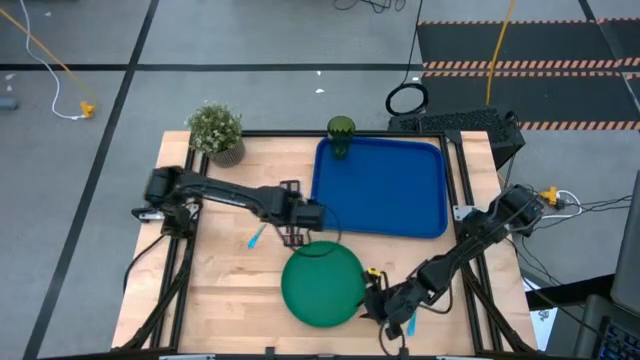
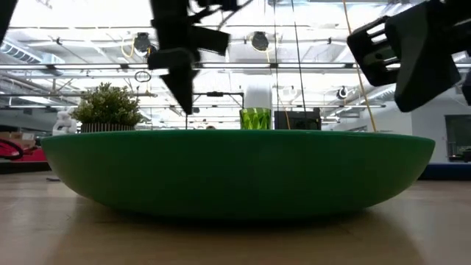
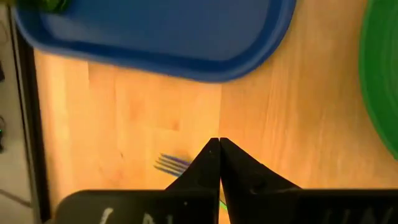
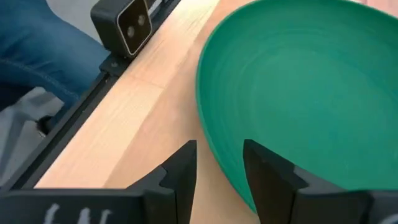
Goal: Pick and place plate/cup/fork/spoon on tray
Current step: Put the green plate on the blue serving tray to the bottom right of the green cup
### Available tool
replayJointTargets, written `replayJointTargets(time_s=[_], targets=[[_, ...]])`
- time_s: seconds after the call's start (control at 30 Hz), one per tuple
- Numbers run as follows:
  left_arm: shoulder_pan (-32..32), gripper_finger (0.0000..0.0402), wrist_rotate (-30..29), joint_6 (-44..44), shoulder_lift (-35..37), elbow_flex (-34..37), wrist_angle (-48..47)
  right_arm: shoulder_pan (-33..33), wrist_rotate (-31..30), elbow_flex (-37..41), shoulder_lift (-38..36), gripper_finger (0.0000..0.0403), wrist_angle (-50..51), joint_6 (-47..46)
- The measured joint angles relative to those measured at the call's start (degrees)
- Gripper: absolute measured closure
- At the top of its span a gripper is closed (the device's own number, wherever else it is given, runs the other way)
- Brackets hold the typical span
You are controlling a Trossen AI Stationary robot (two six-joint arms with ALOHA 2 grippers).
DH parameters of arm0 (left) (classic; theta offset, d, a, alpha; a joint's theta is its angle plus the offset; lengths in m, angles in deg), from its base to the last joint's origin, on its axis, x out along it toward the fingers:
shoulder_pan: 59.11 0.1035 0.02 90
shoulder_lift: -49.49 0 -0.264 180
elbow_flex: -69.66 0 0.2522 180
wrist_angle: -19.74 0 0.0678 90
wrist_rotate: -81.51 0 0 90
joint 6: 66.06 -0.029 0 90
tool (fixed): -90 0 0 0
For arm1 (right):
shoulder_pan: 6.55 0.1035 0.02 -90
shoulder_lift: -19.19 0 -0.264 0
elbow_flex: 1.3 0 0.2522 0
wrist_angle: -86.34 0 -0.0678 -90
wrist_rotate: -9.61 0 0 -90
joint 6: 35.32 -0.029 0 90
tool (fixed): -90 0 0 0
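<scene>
The green plate [image 1: 322,283] lies on the table near its front edge. The blue tray [image 1: 380,185] sits behind it, with the dark-green cup [image 1: 341,135] upright in its far left corner. The fork [image 1: 257,237] lies flat on the wood left of the plate, tines [image 3: 173,163] showing. My left gripper [image 1: 312,215] hangs shut above the table near the fork, holding nothing. My right gripper [image 4: 221,155] is open at the plate's right rim [image 4: 211,140], one finger on either side of it; no touch shows. A light-blue handle end [image 1: 410,323], probably the spoon, pokes out under my right arm.
A potted plant [image 1: 216,130] stands at the table's far left corner. A black frame rail [image 4: 93,93] with a small camera [image 4: 124,25] runs along the table's near edge, close to my right gripper. Bare wood lies left of the fork.
</scene>
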Motion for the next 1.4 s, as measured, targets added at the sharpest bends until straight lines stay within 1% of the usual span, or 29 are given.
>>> replayJointTargets(time_s=[0.1,0.23,0.3,0.43,0.53,0.63,0.8,0.87,1.07,1.13,1.4], targets=[[-1.27,0.0389,0.0,2.02,7.32,7.97,6.31,-0.1,-0.17,-1.1,2.03,0.0273,-0.19,0.34],[-3.46,0.0393,0.05,2.86,15.08,16.95,12.23,-0.56,-1.17,-1.36,4.41,0.0273,-0.02,1.77],[-4.53,0.0397,0.06,3.82,18.67,20.04,13.98,-1.19,-1.2,-1.36,5.21,0.0273,-0.54,2.67],[-6.59,0.0395,0.09,6.53,23.45,24.55,14.74,-2.46,-1.25,-1.36,5.7,0.0274,-0.56,4.31],[-8.38,0.0386,0.06,8.1,25.95,26.79,15.46,-2.91,-0.39,-1.36,5.66,0.0289,-0.55,6.75],[-9.75,0.0384,0.08,8.34,26.63,28.09,15.84,-3.4,0.57,-1.36,5.65,0.032,-0.06,8.75],[-10.43,0.0383,0.02,8.45,26.86,28.33,16.66,-4.91,4.05,-1.36,5.59,0.0382,0.8,9.83],[-10.41,0.0383,-0.02,8.17,26.85,28.35,17.67,-5.18,4.79,-1.39,5.54,0.0396,0.44,10.63],[-10.26,0.0383,-0.53,5.47,26.87,28.34,22.68,-5.04,5.19,-1.44,5.59,0.0397,-0.94,13.4],[-10.26,0.0383,-0.55,5.24,26.87,28.35,23.37,-5.04,6.44,-1.96,5.63,0.04,-0.89,14.05],[-10.26,0.0382,-0.55,5.67,26.85,28.33,23.72,-4.32,6.41,-7.3,5.63,0.0402,0.61,15.87]])
